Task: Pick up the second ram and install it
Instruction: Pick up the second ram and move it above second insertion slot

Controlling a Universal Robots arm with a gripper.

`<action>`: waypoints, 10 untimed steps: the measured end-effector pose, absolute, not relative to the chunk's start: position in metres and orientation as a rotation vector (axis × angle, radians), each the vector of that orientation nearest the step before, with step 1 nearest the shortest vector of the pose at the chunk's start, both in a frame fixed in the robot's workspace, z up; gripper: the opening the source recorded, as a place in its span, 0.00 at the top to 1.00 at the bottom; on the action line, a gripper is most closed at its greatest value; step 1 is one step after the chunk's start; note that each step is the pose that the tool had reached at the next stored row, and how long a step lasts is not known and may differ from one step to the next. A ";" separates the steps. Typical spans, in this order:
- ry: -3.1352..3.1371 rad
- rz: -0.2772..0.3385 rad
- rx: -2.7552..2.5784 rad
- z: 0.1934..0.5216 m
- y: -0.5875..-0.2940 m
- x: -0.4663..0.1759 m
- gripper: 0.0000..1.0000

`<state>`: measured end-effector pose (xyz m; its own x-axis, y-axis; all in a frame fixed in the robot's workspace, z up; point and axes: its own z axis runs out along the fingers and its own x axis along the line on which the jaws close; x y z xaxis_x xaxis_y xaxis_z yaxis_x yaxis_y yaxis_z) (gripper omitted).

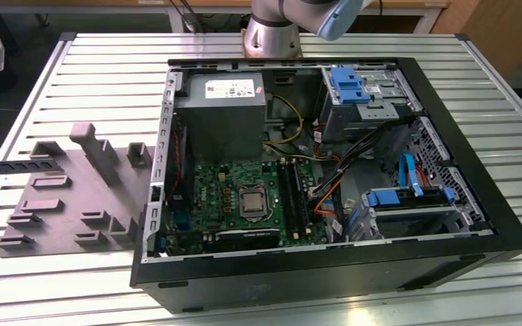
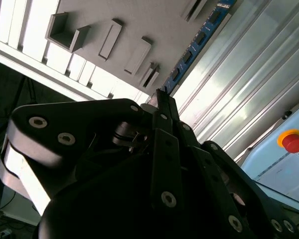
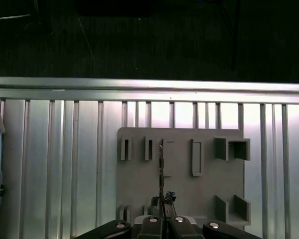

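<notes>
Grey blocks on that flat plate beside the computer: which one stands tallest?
The narrow post at the plate's far edge in the exterior view; it towers over the low blocks around it.

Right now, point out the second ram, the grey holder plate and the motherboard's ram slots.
second ram (image 2: 197, 42), second wrist view, on its chip-lined face.
grey holder plate (image 1: 68, 200), exterior view, on its bare base.
ram slots (image 1: 293, 193), exterior view, midway along the black slots.

The arm (image 1: 277, 30) stands upright at its base in the exterior view. The black claw (image 2: 161, 97) grips the second ram (image 2: 197, 42) between its fingertips.
</notes>
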<state>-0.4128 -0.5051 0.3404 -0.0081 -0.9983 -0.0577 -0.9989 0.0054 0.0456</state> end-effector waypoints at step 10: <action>2.221 0.115 -2.206 0.343 -0.505 -0.413 0.89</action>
<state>-0.4128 -0.5051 0.3434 -0.0081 -0.9983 -0.0585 -0.9989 0.0054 0.0456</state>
